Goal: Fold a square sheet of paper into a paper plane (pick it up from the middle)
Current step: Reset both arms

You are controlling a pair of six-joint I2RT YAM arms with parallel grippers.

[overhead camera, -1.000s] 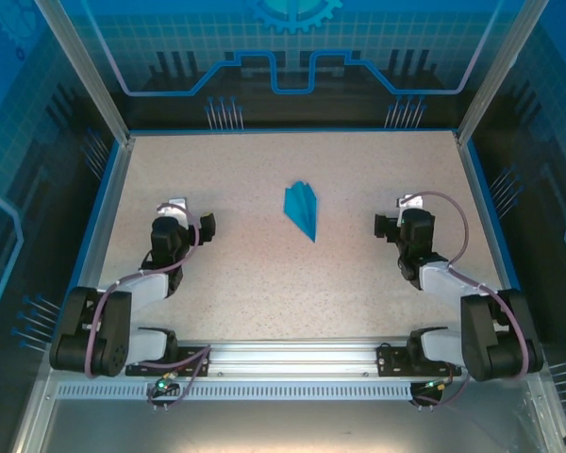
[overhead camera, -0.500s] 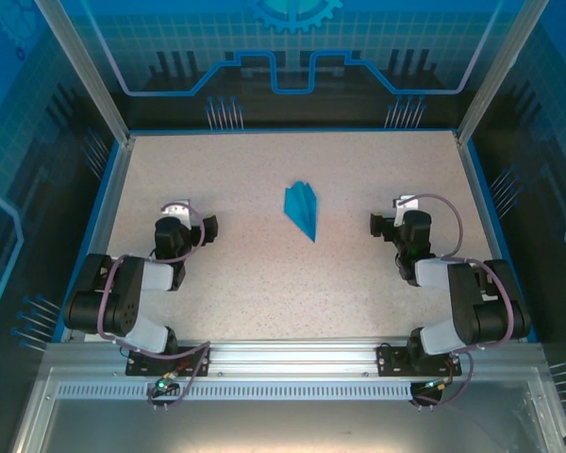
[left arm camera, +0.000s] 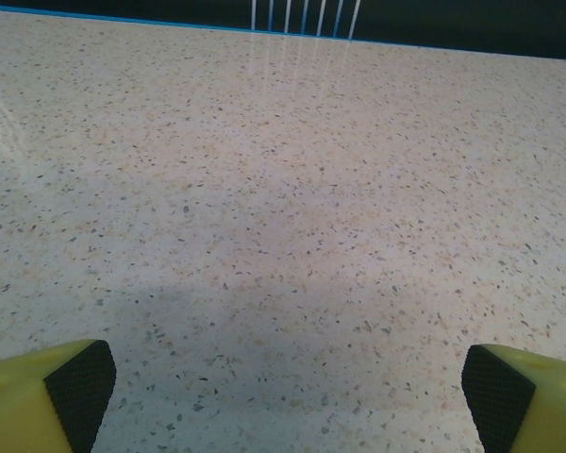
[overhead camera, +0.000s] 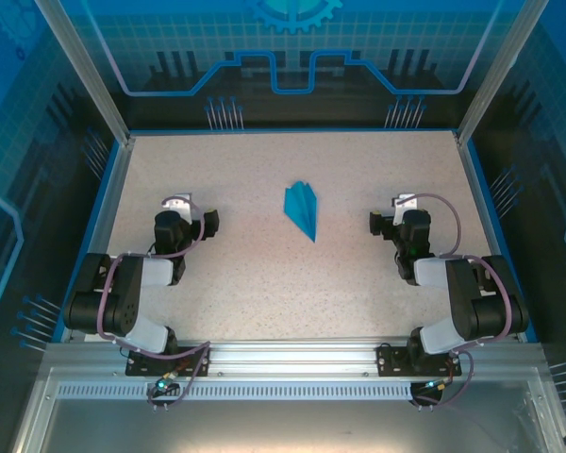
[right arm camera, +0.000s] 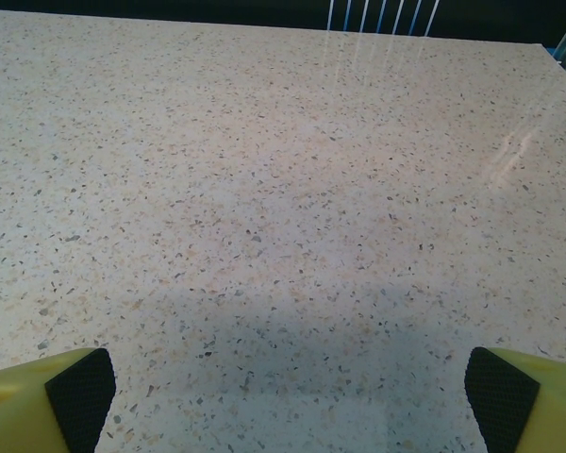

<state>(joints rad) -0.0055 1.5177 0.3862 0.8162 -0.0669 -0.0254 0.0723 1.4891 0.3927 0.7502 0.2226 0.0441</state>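
Top external: plane (overhead camera: 301, 209) lay folded, central on table (overhead camera: 264, 283). Left gripper (left arm camera: 288, 387), right gripper (right arm camera: 290, 392): well apart from it, jaws spread wide, holding nothing. Folding judged complete; nothing apparently left.

Creases of paper plane (overhead camera: 302, 209) (overhead) indistinct

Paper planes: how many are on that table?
1: the paper plane lies near the middle of the table, on its own. Nothing there looks able to hide another.
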